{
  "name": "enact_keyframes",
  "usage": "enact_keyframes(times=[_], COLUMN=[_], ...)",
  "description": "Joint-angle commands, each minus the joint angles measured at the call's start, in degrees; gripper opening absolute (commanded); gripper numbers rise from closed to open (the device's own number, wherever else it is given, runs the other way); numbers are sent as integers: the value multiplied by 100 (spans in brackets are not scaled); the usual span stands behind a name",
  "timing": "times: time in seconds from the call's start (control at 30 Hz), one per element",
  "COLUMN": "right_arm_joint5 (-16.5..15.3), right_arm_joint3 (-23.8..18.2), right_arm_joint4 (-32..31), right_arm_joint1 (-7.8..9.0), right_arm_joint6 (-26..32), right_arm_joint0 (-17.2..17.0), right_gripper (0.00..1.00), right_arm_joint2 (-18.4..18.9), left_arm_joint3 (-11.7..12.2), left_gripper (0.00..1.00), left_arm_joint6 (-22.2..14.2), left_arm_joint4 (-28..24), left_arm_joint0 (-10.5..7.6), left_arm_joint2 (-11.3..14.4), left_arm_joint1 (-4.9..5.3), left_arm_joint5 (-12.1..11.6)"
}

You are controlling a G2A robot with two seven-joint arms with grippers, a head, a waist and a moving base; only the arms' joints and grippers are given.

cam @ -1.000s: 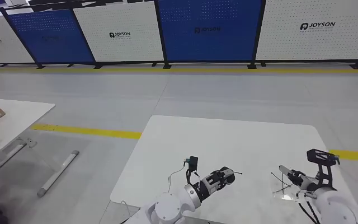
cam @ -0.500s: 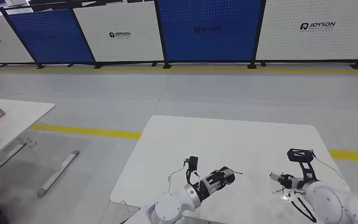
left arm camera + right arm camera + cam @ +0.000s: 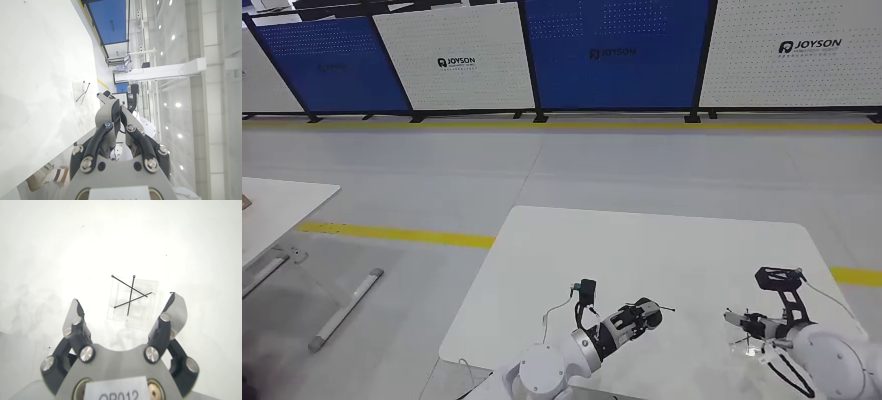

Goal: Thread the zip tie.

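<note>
Three black zip ties (image 3: 130,294) lie crossed on a small clear tray (image 3: 151,306) near the right front of the white table (image 3: 642,250). My right gripper (image 3: 123,297) hovers open well above and short of them, its fingers wider than the tray; the top view shows it (image 3: 739,322) at the tray's edge. My left gripper (image 3: 113,102) is shut near the table's front middle. A thin black zip tie (image 3: 666,309) sticks out of its tip (image 3: 650,311) towards the right arm. From the left wrist, the crossed ties (image 3: 83,92) show farther off.
The tray sits close to the table's front edge and right side. A second white table (image 3: 272,210) stands off to the left across open floor. Blue and white panels (image 3: 617,50) line the back.
My right arm has swung left and lowered towards the tray, now covering part of the zip ties in the top view. The left arm has stayed still.
</note>
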Motion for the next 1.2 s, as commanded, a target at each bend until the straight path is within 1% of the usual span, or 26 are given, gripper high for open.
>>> enact_keyframes(times=[0.0,0.03,0.13,0.17,0.3,0.43,0.5,0.53,0.67,0.9,1.03,1.17], right_arm_joint5=[51,82,163,209,539,809,840,843,896,937,987,1008], right_arm_joint3=[27,40,77,89,223,321,389,453,696,1108,1304,1412], right_arm_joint4=[-69,-90,-168,-208,-417,-565,-560,-563,-561,-567,-578,-578], right_arm_joint1=[1,-1,-3,-5,-21,-42,-51,-56,-80,-123,-142,-148], right_arm_joint6=[104,140,271,313,539,644,717,763,885,938,938,938], right_arm_joint0=[46,66,131,154,302,389,436,486,681,961,1104,1166], right_gripper=[45,46,42,44,44,43,42,40,41,38,33,29], right_arm_joint2=[-39,-61,-130,-152,-279,-392,-436,-465,-576,-788,-907,-988], left_arm_joint3=[0,0,0,0,0,0,0,0,0,0,0,0], left_gripper=[0,0,0,0,0,0,0,0,0,0,0,0], left_arm_joint6=[0,0,0,0,0,0,0,0,0,0,0,0], left_arm_joint4=[0,0,0,0,0,0,0,0,0,0,0,0], left_arm_joint0=[0,0,0,0,0,0,0,0,0,0,0,0], left_arm_joint2=[0,0,0,0,0,0,0,0,0,0,0,0], left_arm_joint1=[0,0,0,0,0,0,0,0,0,0,0,0], left_arm_joint5=[0,0,0,0,0,0,0,0,0,0,0,0])
